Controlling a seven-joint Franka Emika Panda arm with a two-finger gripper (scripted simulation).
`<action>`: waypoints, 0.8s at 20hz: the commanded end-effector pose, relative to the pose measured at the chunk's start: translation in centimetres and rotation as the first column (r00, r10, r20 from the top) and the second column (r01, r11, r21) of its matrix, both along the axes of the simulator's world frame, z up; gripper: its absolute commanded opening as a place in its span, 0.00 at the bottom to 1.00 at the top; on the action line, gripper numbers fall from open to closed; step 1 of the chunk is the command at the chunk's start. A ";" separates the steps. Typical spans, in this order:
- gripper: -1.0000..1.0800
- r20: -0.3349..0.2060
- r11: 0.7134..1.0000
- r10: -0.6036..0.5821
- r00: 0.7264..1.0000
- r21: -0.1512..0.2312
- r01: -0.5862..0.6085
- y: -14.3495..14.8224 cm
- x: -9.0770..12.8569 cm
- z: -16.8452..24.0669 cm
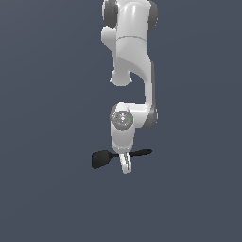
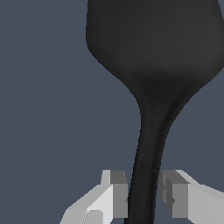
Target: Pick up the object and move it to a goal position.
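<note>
The black spatula [image 1: 100, 159] lies roughly level, with its blade toward the exterior view's left and its thin handle toward the right. My gripper [image 1: 125, 166] points down over the handle, just beside the blade. In the wrist view the spatula [image 2: 153, 57] fills the frame, and its handle runs down between my two fingertips [image 2: 119, 197]. My gripper [image 2: 144, 199] is closed in on the handle, with the pads tight against it on both sides. I cannot tell whether the spatula rests on the floor or hangs just above it.
The ground is a plain dark grey-blue surface [image 1: 47, 189] in every direction. The white arm [image 1: 134, 56] rises above the gripper toward the back of the exterior view. No goal marker shows.
</note>
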State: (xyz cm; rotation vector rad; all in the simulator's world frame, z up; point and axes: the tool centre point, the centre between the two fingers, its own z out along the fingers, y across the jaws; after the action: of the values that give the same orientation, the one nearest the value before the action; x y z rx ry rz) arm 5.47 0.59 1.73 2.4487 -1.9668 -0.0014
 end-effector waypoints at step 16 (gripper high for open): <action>0.00 0.001 1.000 0.001 1.000 0.001 -0.001 6.7 -5.4 4.5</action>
State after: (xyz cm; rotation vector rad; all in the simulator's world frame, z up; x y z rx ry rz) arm 0.78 6.42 5.53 2.4496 -1.9656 -0.0029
